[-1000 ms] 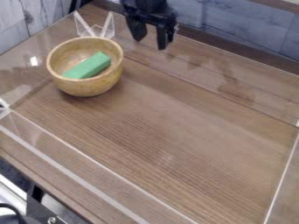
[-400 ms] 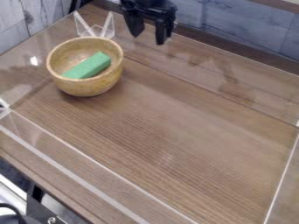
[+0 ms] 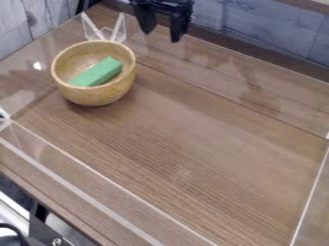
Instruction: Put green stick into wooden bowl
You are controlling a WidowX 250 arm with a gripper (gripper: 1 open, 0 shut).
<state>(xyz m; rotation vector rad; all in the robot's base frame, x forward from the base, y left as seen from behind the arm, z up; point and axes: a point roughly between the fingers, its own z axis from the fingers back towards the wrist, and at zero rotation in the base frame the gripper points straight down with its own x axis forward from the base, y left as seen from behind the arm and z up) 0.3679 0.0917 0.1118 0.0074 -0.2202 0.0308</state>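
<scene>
The green stick [image 3: 96,72] lies flat inside the wooden bowl [image 3: 92,91], which sits on the table at the upper left. My black gripper [image 3: 162,31] hangs at the top of the view, up and to the right of the bowl and well apart from it. Its two fingers stand open with nothing between them.
The wooden table [image 3: 193,144] is ringed by low clear plastic walls [image 3: 52,159]. A grey tiled wall runs along the back. A clear plastic piece with pale edges stands behind the bowl at the top left.
The gripper has edged slightly upward toward the top of the view and rolled a little. The bowl and green stick have not moved.
</scene>
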